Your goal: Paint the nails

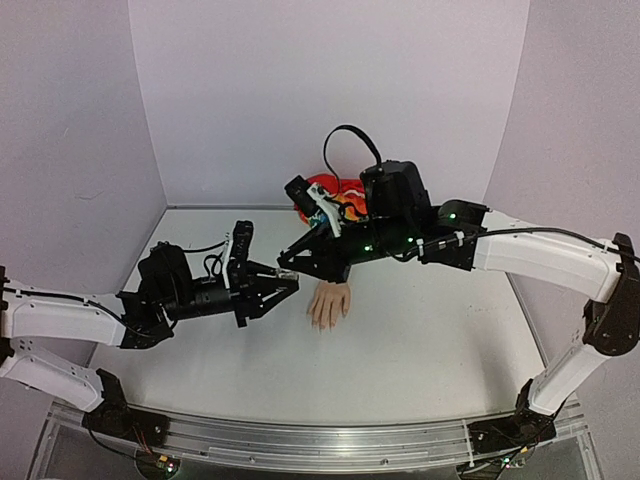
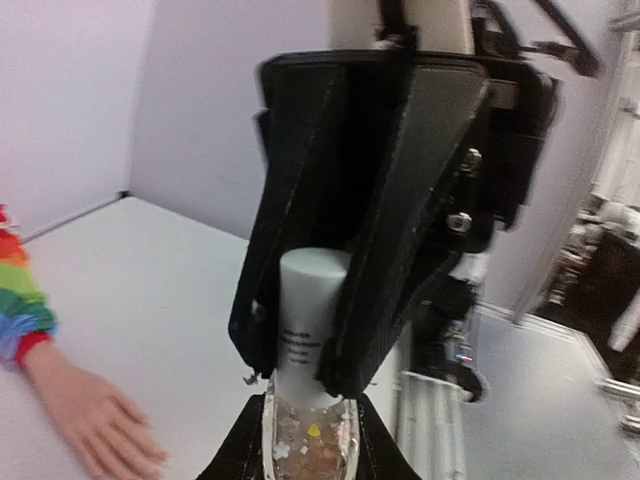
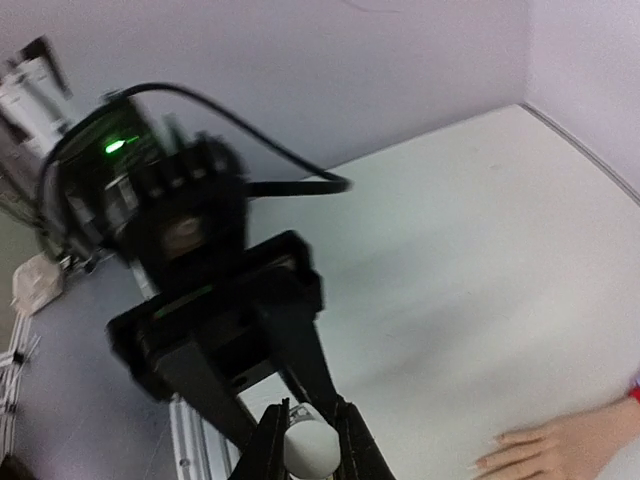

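- On the table (image 1: 450,330), just past the meeting tips of both grippers and lower down: the fake hand (image 1: 328,303), lying flat, palm down.
- Long axis from the rainbow sleeve (image 1: 338,200) at the far end to the nails (image 1: 322,324) at the near end, fingertips pointing back toward the arm bases; single nails too small to make out.
- Nearer arm, at a guess: the right, stretched across above the wrist of the fake hand.
- Left gripper (image 1: 292,284): clenched on a small clear bottle (image 2: 305,445) with glitter inside, held upright across its fingers.
- Right gripper (image 1: 284,270): squeezed down on the white cap (image 2: 312,290) of that bottle, jaws nearly together, tip to tip with the left gripper.
- No contact between either gripper and the fake hand.
- Probably the step in hand: twisting the cap off to free the brush, then a short carry sideways and down from the bottle to the fingertips.
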`<action>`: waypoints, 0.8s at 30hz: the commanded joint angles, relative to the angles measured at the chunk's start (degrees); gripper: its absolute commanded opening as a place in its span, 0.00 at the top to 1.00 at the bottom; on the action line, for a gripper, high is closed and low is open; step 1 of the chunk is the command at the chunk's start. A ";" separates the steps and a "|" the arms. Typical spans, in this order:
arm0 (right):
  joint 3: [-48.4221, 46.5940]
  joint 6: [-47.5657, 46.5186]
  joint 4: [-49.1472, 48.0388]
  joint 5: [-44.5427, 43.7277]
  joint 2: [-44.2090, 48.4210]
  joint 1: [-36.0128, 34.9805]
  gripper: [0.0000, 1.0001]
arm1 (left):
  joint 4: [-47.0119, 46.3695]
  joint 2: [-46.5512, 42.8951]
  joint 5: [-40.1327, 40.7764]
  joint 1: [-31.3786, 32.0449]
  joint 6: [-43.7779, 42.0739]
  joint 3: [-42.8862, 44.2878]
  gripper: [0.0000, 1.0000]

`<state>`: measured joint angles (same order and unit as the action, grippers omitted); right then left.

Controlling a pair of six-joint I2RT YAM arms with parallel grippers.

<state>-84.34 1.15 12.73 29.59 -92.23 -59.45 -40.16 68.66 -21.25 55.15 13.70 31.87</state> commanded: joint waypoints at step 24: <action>-3.32 25.67 0.92 -29.59 0.36 -4.48 0.26 | 1.40 -3.36 40.75 7.72 -17.64 1.64 1.00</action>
<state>-83.09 19.34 15.49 6.62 -88.94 -62.97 -33.65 63.50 9.68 61.89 -0.53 29.81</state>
